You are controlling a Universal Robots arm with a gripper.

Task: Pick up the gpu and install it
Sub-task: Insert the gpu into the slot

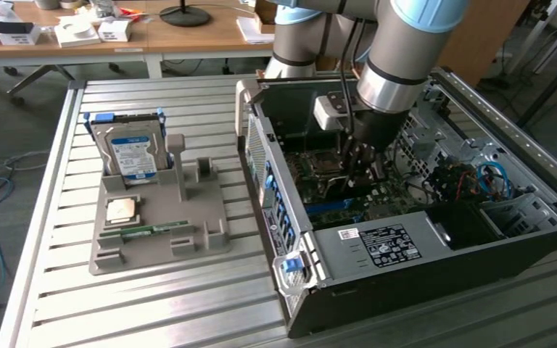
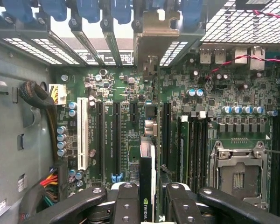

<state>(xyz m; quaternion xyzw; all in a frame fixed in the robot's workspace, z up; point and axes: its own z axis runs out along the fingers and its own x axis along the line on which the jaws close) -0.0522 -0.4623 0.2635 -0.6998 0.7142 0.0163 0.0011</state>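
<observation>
The arm reaches down into the open computer case (image 1: 376, 290), which lies on its side on the slatted metal counter (image 1: 162, 312). The tool (image 1: 361, 165) hangs inside the case, over the motherboard (image 2: 126, 88).

In the wrist view the black fingers (image 2: 127, 198) stand on either side of the gpu (image 2: 147, 177), one against each face. The tool (image 2: 151, 189) is closed narrowly on it and holds it by its upper edge. The card is seen edge-on, with a green logo on the part between the fingers. It runs away from the tool toward the rear of the case. There a pale metal bracket (image 2: 156, 32) sits in line with it, among the row of blue latches (image 2: 88, 9).

The gpu stands upright over the board, parallel to the long black expansion slots (image 2: 116, 140). It lies between those slots and another black slot (image 2: 166, 135) on its far side. A white slot (image 2: 82, 140) lies further off, and the processor socket (image 2: 238, 175) is well apart on the other side. Whether the card's lower edge is seated in a slot cannot be told.

At the exterior view's left, apart from the case, a grey holder (image 1: 162, 246) carries a hard drive (image 1: 133, 156) standing on edge and a green memory stick (image 1: 148, 230) standing on its long edge.
</observation>
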